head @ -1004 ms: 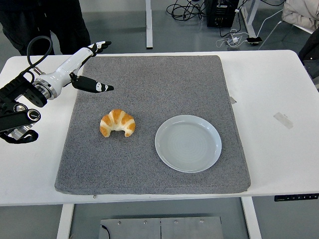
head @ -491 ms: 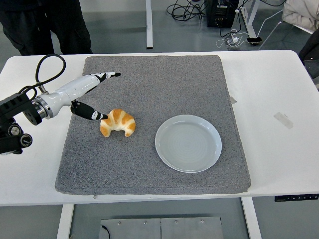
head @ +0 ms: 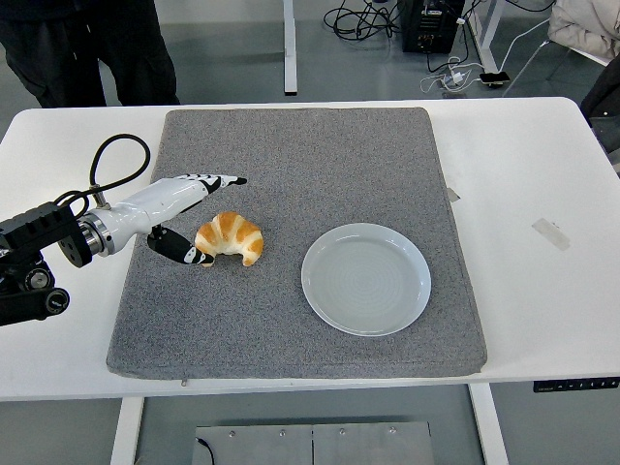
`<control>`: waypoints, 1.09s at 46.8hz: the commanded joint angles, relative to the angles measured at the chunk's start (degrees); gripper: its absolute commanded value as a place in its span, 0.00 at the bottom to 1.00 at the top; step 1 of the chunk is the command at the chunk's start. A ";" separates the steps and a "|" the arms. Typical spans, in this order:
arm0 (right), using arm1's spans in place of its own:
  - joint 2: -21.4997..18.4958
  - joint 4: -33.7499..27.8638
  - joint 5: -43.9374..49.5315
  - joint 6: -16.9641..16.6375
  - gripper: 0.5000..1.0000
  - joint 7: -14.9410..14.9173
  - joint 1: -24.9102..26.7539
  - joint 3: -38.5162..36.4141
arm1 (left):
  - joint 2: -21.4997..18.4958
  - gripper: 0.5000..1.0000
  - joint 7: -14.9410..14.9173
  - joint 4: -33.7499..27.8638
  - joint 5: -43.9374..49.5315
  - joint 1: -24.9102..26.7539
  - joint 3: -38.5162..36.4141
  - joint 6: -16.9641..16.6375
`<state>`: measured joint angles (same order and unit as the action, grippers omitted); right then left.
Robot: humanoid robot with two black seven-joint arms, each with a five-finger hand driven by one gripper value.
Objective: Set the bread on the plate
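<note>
White rectangular table (head: 542,165) fills most of the view, its near edge running along the bottom. On it lies a large grey square felt mat (head: 291,145), covering the middle of the tabletop. Dark legs of a person (head: 87,48) stand beyond the far left corner of the table. A round pale blue ceramic plate (head: 366,279) sits on the right half of the mat, towards the near side, with nothing on it. The robot's left hand (head: 179,208), white with black fingertips on a black arm, reaches in from the left edge over the mat's left part. Its fingers (head: 221,180) are spread wide and stretch out just beyond the far side of the bread, while the thumb (head: 184,253) lies low against the mat, its tip touching the bread's left end. The hand brackets the bread but has not closed on it. A golden-brown crescent-shaped croissant (head: 231,237) rests on the mat, left of the plate and clearly apart from it. A small strip of clear tape (head: 550,233) lies on the bare tabletop to the right.
</note>
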<state>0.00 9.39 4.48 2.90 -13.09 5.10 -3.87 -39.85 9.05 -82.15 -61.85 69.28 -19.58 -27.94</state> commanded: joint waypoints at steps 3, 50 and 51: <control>0.00 0.01 0.00 0.00 1.00 -0.01 0.00 0.00 | 0.30 0.95 -0.08 0.23 -1.07 -0.02 -0.11 -0.89; 0.00 0.01 0.00 0.00 1.00 -0.01 0.00 0.00 | 8.47 0.95 -2.11 8.14 -1.34 -0.73 -2.39 -1.15; 0.00 0.01 0.00 0.00 1.00 -0.01 0.00 0.00 | 8.82 0.95 -2.11 8.40 -1.34 -0.73 -2.66 -1.24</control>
<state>0.00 9.39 4.48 2.90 -13.09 5.09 -3.87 -31.68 6.93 -74.57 -63.16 68.58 -21.49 -29.00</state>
